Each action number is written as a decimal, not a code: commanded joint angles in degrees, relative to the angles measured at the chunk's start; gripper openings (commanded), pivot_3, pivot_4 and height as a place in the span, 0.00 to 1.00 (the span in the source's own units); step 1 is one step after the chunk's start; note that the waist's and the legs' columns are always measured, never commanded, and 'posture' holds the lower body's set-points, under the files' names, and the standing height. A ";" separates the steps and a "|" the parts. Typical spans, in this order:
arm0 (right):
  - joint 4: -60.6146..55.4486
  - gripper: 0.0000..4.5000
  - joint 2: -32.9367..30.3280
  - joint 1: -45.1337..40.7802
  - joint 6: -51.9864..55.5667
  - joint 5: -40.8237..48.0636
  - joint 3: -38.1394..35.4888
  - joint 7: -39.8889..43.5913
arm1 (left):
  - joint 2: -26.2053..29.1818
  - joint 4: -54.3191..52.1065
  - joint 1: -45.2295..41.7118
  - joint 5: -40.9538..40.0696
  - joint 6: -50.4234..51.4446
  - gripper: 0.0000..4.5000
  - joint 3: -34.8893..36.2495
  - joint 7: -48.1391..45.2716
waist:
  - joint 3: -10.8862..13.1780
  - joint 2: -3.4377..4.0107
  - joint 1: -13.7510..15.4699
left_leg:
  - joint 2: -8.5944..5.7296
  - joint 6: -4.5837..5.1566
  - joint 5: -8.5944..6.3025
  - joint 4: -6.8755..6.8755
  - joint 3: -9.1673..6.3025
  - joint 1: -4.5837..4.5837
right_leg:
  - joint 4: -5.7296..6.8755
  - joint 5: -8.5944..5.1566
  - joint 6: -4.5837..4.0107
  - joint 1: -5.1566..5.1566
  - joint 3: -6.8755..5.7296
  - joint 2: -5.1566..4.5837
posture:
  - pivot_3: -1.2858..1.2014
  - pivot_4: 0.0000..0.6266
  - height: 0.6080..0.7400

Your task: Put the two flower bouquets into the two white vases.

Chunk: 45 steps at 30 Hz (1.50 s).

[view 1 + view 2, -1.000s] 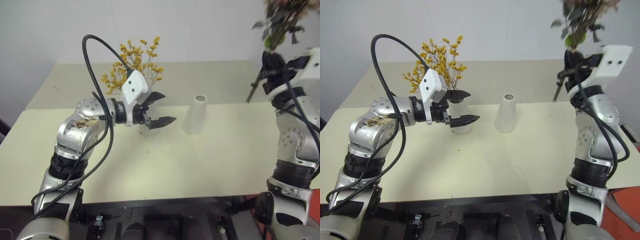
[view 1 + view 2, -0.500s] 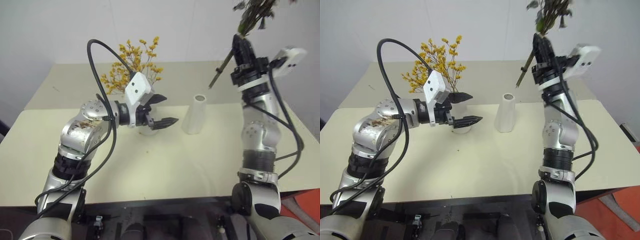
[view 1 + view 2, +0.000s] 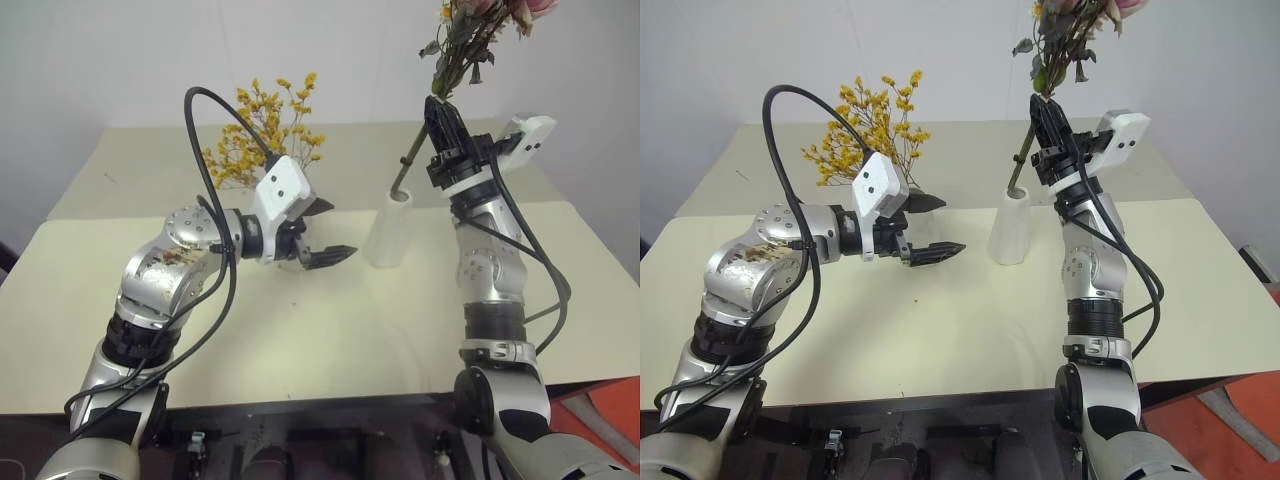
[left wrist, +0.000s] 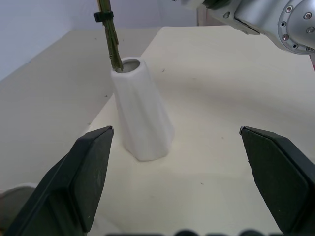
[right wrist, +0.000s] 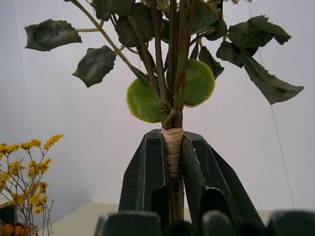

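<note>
**Rose bouquet stems at the mouth of the slim vase**

Rose bouquet rises above the right pincer, which points up and is clamped shut around the bound stems; the right wrist view shows both black fingers pressed against the wrapped stem bundle. Below the pincer the stem ends slant down to the mouth of the slim white vase, and in the left wrist view their tips sit right at its rim.

That vase stands on the cream surface near its middle, with bare room around its base and the front edge well apart.

To its left, the left pincer hovers with its jaws spread wide and nothing between them, pointing toward the slim vase. Behind it the yellow bouquet stands in the other white vase, largely hidden by the arm.
</note>
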 commanded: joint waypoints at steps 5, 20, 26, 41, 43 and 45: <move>-3.61 0.05 -0.89 0.74 -1.20 0.00 0.26 -0.30 | -0.94 -2.41 -0.36 -1.70 0.87 1.00 0.40 0.51 | 0.00 0.00 0.04 | -0.01 -0.01 0.00 0.00 -0.01 0.00 | -0.01 0.00 0.00 0.00 0.00 -0.01 | 0.52 0.24 1.00; -3.40 0.05 -1.62 3.60 -1.47 -1.17 1.83 0.14 | -1.12 -1.38 -0.37 -1.75 -0.60 1.00 -0.87 0.04 | 0.00 0.00 0.03 | -0.01 -0.01 0.01 0.00 0.01 0.03 | -0.06 0.00 0.00 0.02 0.00 -0.01 | 0.52 0.24 1.00; -0.10 0.05 -1.55 4.30 -3.36 -2.89 2.61 0.87 | -0.59 -1.69 -0.20 -1.76 -0.81 1.00 -0.54 -0.16 | 0.00 0.00 -0.03 | 0.01 -0.01 0.01 -0.01 0.02 0.14 | -0.06 0.00 0.00 0.06 0.04 0.01 | 0.52 0.24 1.00; -4.31 0.05 -2.94 4.47 -1.91 -2.45 3.06 0.15 | 0.13 -2.59 0.57 -1.91 -1.11 1.00 -0.19 0.22 | 0.00 0.00 0.01 | 0.01 -0.02 0.01 -0.04 0.00 0.21 | -0.08 0.00 0.00 0.12 0.06 0.01 | 0.52 0.24 1.00; -6.32 0.05 -3.22 4.69 -0.71 -1.88 2.98 -0.44 | 0.02 -2.58 0.72 -1.82 -1.38 1.00 -0.27 0.33 | 0.00 0.00 -0.01 | 0.01 -0.01 0.01 -0.05 0.00 0.20 | -0.08 0.00 0.00 0.11 0.06 0.01 | 0.52 0.24 1.00; -7.87 0.05 -3.47 4.97 0.22 -1.61 2.98 -0.98 | -0.09 -2.59 0.82 -1.85 -1.56 1.00 -0.32 0.42 | 0.00 0.00 0.05 | 0.01 -0.01 0.01 -0.06 0.00 0.19 | -0.09 0.00 0.00 0.10 0.06 0.02 | 0.52 0.24 1.00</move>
